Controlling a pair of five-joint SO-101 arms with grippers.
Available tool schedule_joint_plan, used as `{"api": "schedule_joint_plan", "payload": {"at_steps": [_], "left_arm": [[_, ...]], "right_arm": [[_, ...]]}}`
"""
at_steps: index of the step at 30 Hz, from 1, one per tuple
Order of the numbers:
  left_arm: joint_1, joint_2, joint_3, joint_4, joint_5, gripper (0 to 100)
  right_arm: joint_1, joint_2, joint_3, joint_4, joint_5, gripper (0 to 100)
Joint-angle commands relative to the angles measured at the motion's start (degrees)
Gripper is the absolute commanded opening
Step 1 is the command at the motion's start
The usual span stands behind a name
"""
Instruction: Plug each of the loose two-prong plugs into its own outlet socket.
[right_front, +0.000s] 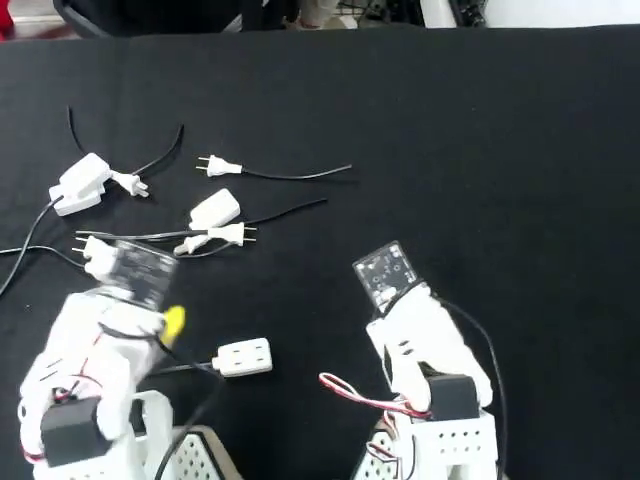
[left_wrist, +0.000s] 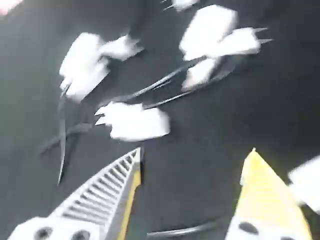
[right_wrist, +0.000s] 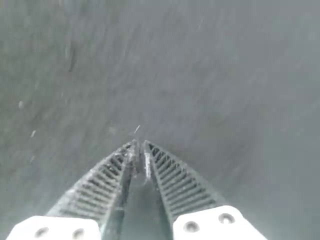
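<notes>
Gaping, my left gripper (left_wrist: 195, 150) hangs near a white plug (left_wrist: 135, 122); my right gripper (right_wrist: 140, 144) is pinched together above the table (right_wrist: 225, 75).

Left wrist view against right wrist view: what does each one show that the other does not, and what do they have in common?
Left wrist view: the left gripper, open, with a white plug just ahead of it. Farther off lie an outlet socket, a second outlet socket, other plugs and black cords.
Right wrist view: the right gripper, shut, its tips together.
Shared: the black table under each gripper.
</notes>
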Motion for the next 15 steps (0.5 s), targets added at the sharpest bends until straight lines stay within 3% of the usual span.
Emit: {"api": "schedule_joint_plan", "payload": {"at_steps": [1, 8, 15], "left_arm": [[-5.5, -0.3, 4.6, -3.3, 2.0, 26], [-5.4, -0.6, 8.5, -4.2, 6.9, 15], [-5.9, -0.7, 14.4, -7.6, 7.7, 14]], "right_arm": [[-1.0, -3.9, -5.3, -4.3, 6.2, 1.6], [-7.0, 7.6, -7.0, -10.5, 7.3, 11.4], [-12.7, 41.7, -25.9, -17.7, 11.3, 11.6]]}}
